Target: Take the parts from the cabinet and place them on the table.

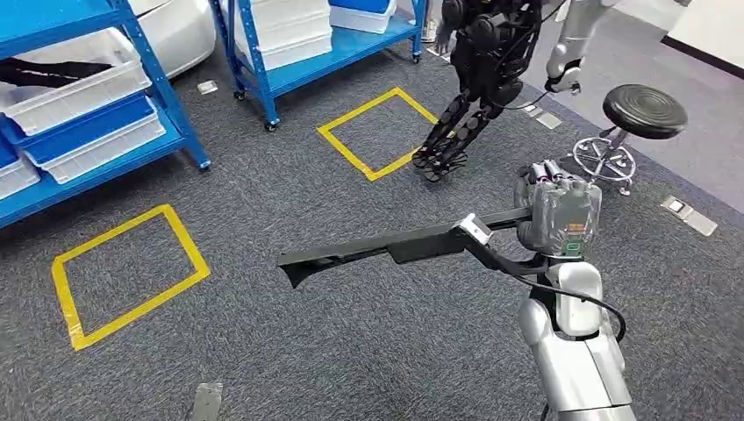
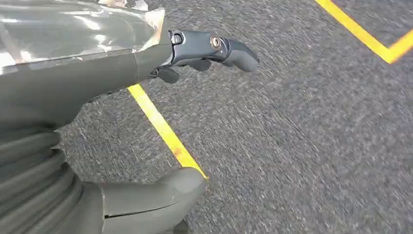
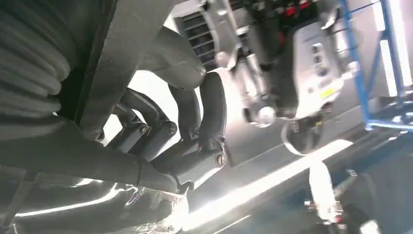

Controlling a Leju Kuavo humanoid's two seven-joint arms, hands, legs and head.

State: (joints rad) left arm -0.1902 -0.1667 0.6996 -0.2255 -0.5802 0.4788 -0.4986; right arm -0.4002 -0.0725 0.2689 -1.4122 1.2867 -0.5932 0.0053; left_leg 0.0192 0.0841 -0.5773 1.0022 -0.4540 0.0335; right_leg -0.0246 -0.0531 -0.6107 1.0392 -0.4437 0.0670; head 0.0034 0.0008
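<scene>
From the head view, the right hand (image 1: 559, 210) grips a long black part (image 1: 395, 246) by one end, holding it level above the grey carpet (image 1: 351, 351), well clear of the blue cabinet (image 1: 167, 105). The left wrist view shows the left hand (image 2: 146, 122) with fingers (image 2: 214, 48) spread and nothing in it, over a yellow tape line (image 2: 165, 131). In the right wrist view, the right hand's dark fingers (image 3: 195, 122) curl around the black part (image 3: 102, 63).

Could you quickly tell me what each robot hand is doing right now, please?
Left robot hand: open, holding nothing, above the carpet.
Right robot hand: closed around the long black part.

High head view, close wrist views
</scene>
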